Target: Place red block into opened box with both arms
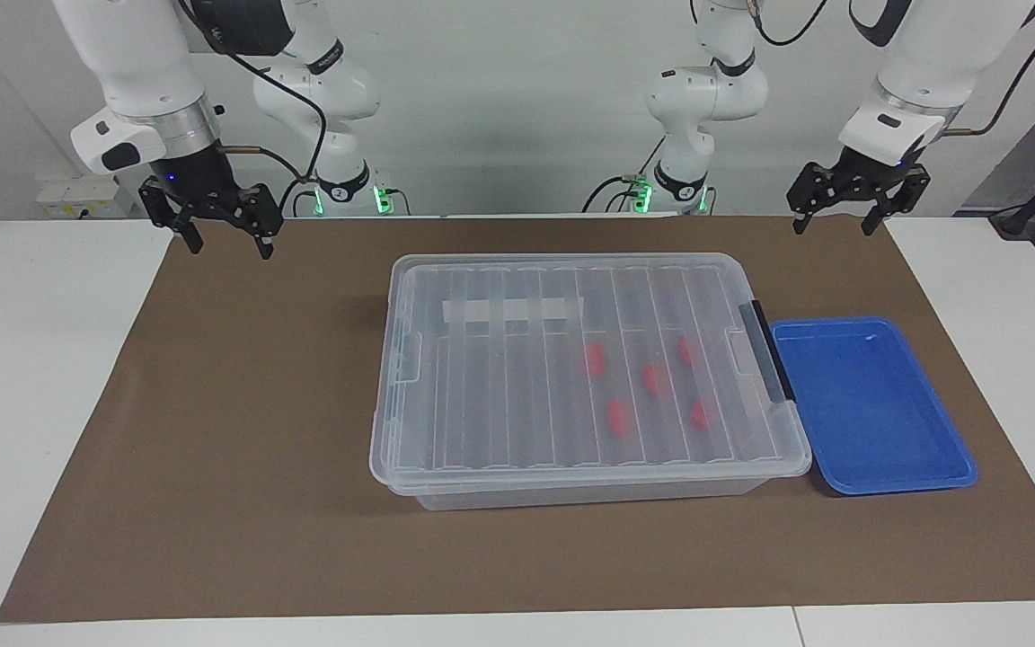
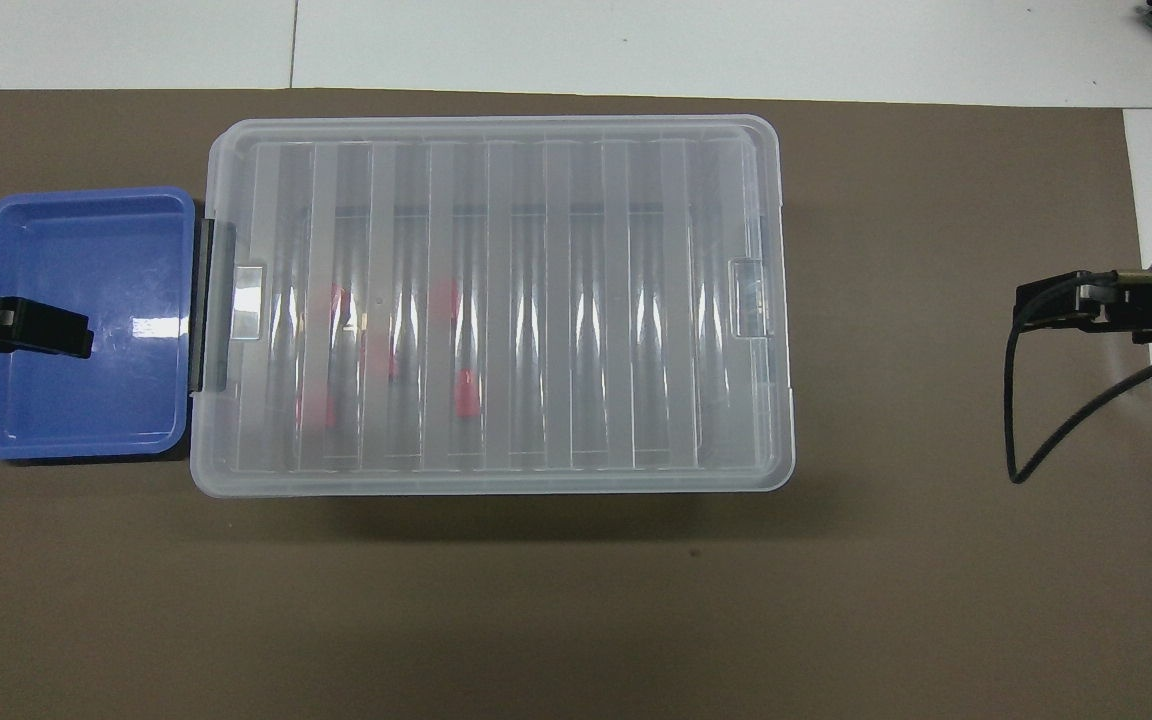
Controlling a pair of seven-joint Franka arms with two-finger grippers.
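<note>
Facing view: you have the box (image 1: 589,377) lidded on the desk (image 1: 239,431); five red blocks (image 1: 595,358) inside, so nothing awaits loading. Left pincer (image 1: 850,207) and right pincer (image 1: 223,229) hang apart, empty. Overhead view: blue tray (image 2: 76,200) bare beside the box.

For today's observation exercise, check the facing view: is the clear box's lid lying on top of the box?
Yes, the ribbed clear lid lies flat across the box, with red blocks showing through it.

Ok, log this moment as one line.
box: lid on | red blocks: inside | tray: bare | left hand: open | right hand: open
</note>
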